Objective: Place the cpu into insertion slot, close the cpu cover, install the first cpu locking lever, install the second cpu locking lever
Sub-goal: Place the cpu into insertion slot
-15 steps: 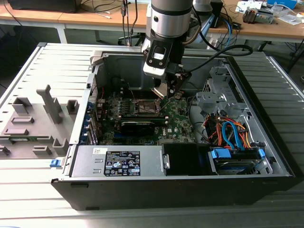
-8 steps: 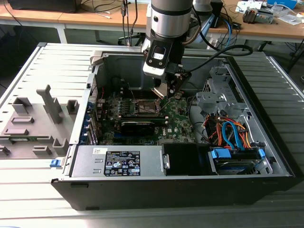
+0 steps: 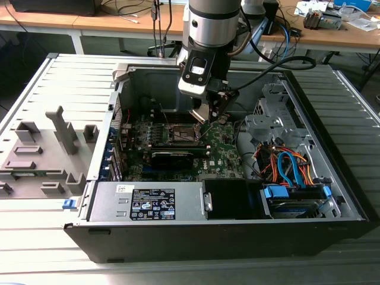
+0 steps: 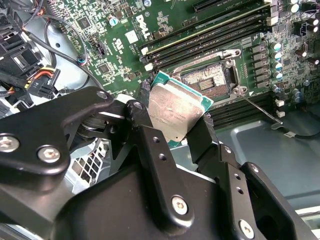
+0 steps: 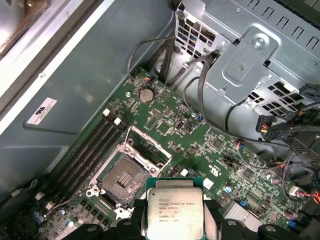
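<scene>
My gripper is shut on the cpu, a flat square chip with a silvery face, pinched at two opposite edges by black fingers. In the second wrist view the cpu hangs tilted above the green motherboard, just short of the insertion slot. The insertion slot lies bare with its dark pin field showing. The cpu cover stands swung up along one side of it. A thin locking lever sticks out beside the socket. In the exterior view my gripper hovers just toward the view's right of the slot.
A long black card lies in front of the socket. The power supply fills the case's near edge, and a drive cage with orange and blue cables sits at the exterior view's right. A grey fixture block is outside the case.
</scene>
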You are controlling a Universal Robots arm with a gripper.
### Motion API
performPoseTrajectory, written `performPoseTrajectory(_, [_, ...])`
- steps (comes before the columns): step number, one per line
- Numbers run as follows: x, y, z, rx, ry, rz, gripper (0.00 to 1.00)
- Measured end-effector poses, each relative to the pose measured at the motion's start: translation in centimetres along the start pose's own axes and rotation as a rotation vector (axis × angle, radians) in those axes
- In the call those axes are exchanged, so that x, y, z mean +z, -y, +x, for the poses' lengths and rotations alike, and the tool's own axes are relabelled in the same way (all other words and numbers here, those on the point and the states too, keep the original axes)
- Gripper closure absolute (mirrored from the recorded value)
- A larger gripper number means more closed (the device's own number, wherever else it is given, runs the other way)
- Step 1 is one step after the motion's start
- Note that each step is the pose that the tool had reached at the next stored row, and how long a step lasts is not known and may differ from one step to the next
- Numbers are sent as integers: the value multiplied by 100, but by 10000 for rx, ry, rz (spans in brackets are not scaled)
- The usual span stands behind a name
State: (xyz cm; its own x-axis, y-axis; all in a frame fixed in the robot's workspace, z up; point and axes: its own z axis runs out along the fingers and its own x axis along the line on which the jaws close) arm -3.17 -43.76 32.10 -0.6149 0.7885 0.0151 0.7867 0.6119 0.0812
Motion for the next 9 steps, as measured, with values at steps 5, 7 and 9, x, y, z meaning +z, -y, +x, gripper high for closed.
performPoseTrajectory(5, [0, 0, 0, 46, 3, -1, 45])
performPoseTrajectory(7, [0, 0, 0, 75, 6, -1, 45])
performPoseTrajectory(9, [0, 0, 0, 95, 8, -2, 45])
